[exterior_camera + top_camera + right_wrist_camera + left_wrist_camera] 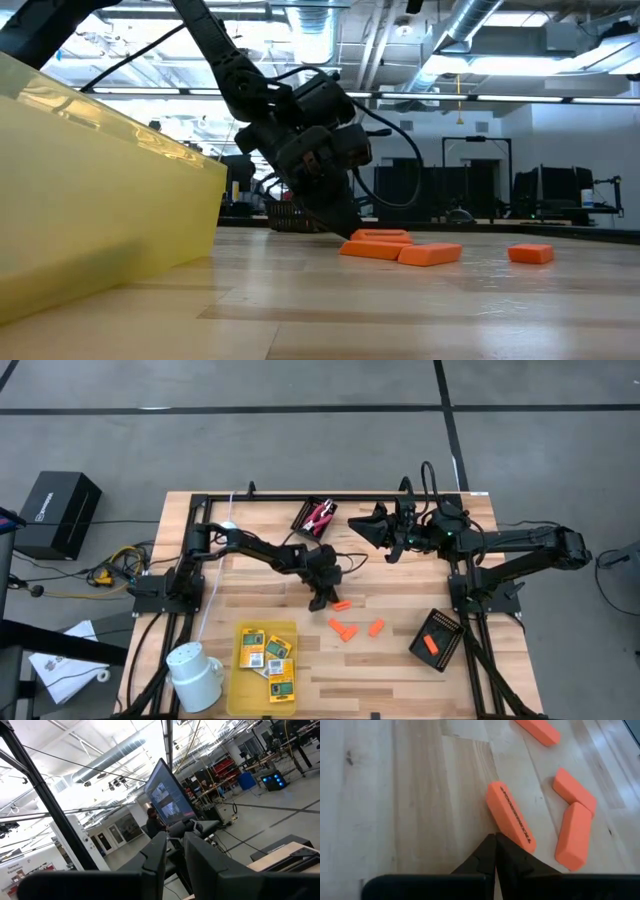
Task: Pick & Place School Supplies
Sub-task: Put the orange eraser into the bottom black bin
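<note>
We saw the dark six-joint left arm stretched toward the table's centre, wrist pitched steeply downward, its dark two-finger left gripper (320, 600) pressed shut with fingertips (495, 851) at the tabletop. The matching right arm lay folded at the far edge, its right gripper (175, 851) raised, fingers slightly parted.
</note>
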Available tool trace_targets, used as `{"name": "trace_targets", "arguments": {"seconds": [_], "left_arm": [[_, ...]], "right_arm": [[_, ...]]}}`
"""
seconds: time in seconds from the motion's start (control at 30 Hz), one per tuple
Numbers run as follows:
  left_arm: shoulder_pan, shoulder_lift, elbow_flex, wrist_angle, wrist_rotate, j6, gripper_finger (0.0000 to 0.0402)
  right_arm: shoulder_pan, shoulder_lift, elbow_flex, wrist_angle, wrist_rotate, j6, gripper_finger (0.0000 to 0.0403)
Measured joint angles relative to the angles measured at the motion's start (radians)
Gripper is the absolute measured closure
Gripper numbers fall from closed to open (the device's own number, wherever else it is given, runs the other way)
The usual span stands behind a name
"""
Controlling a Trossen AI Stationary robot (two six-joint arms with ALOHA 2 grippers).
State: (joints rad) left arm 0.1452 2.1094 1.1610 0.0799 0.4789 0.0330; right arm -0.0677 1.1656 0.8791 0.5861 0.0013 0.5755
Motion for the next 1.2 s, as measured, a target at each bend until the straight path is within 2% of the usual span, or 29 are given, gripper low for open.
{"name": "trace_targets", "arguments": {"seconds": [0.6,1.0,1.2], "left_arm": [[-0.069,0.0,0.003,0.005,0.061,-0.042,0.0399],[-0.075,-0.006,0.164,0.022,0.077,-0.075,0.0399],[-0.07,-0.007,0.156,-0.028,0.075,-0.114,0.04]], "right_arm": [[0.0,0.0,0.0,0.0,0.0,0.0,0.034],[0.0,0.0,0.0,0.006,0.0,0.0,0.034],[0.006,0.0,0.0,0.01,0.0,0.0,0.034]]}}
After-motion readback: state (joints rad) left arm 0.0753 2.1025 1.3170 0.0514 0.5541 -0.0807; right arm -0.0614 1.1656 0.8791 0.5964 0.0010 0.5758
